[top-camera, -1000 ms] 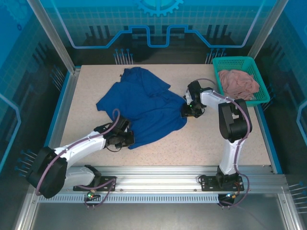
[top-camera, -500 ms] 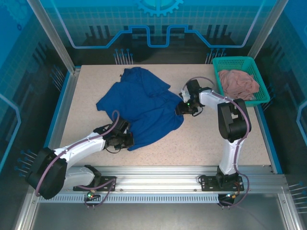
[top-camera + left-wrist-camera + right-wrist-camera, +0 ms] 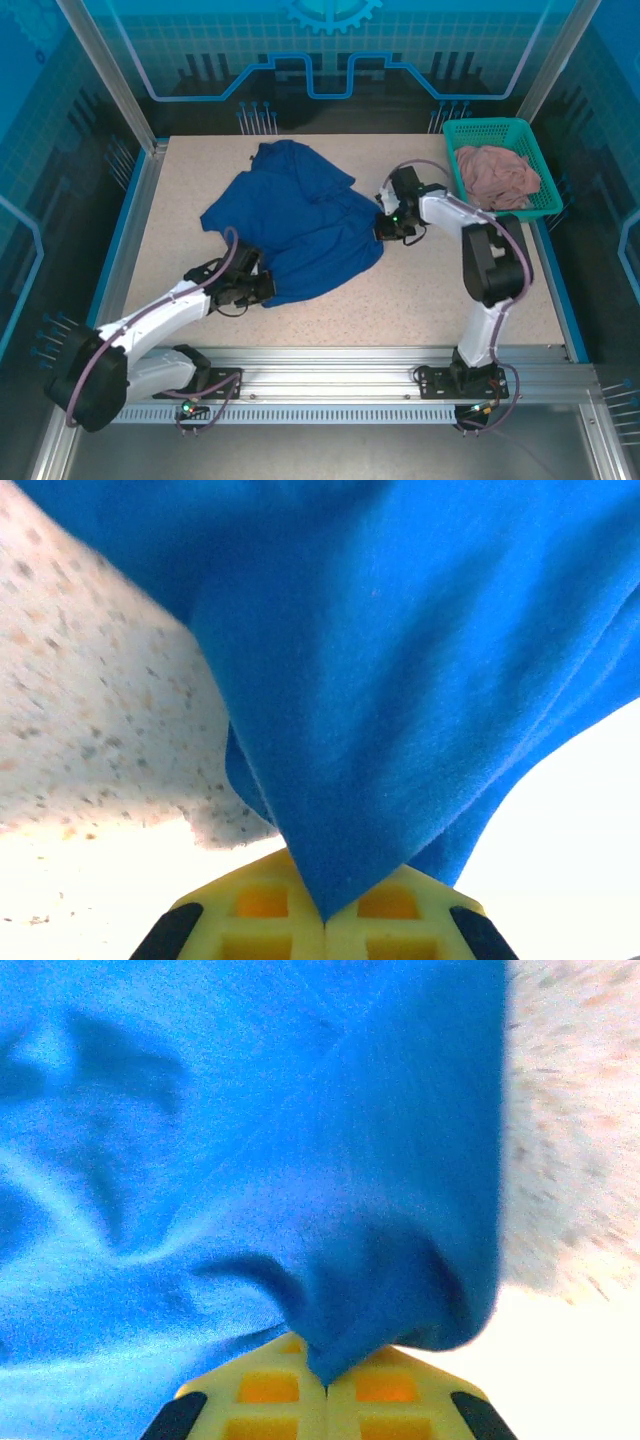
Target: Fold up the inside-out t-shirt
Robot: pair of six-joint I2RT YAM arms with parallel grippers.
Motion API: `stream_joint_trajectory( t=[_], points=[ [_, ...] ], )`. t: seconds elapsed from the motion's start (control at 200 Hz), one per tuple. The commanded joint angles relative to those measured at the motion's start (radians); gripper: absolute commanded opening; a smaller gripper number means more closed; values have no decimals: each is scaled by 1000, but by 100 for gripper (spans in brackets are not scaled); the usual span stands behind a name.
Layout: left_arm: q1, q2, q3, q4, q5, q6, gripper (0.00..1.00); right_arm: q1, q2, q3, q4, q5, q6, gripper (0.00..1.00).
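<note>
Blue t-shirt pinched: left pincer; right pincer

A speckled beige tabletop with a blue border sits inside a booth. The back wall is a translucent blue panel with a pale grid and a gear emblem. Similar blue side panels stand behind slanted aluminium posts. A slotted aluminium rail runs along the tabletop's near edge. The light is bright and even.
</note>
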Motion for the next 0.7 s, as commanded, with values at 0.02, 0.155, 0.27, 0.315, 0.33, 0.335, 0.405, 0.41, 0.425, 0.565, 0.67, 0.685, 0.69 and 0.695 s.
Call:
stream_joint_trajectory(
  t=[0.02,0.155,0.27,0.315,0.33,0.335,0.405,0.41,0.425,0.565,0.67,0.685,0.69,0.695],
  points=[
    [44,-126,148,9,-143,30,0,-44,-323,-33,123,-53,98,0],
    [49,-206,393,93,-319,139,0,-47,-515,72,173,-4,170,0],
    [50,-229,593,163,-310,222,0,-37,-639,214,114,111,152,0],
    [48,-233,656,189,-291,243,0,-28,-669,280,73,132,133,0],
    [49,-232,670,192,-287,248,0,-25,-676,305,58,139,129,0],
    [49,-232,684,193,-287,249,0,-24,-678,311,54,139,127,0],
    [46,-223,779,188,-272,278,0,-6,-705,412,-3,153,103,0],
    [46,-222,786,187,-272,279,0,-4,-707,420,-8,154,100,0],
    [46,-218,810,180,-272,287,0,-1,-712,440,-21,156,97,0],
    [47,-161,1021,90,-291,370,0,23,-766,566,-82,188,62,0],
    [48,-67,1146,7,-346,436,0,23,-784,600,-100,229,40,0],
    [48,-51,1159,-2,-352,441,0,23,-782,598,-98,235,37,0],
    [49,-46,1164,-5,-354,444,0,23,-782,599,-98,238,35,0],
    [50,-40,1169,-7,-356,445,0,23,-781,599,-97,240,34,0]
  ],
)
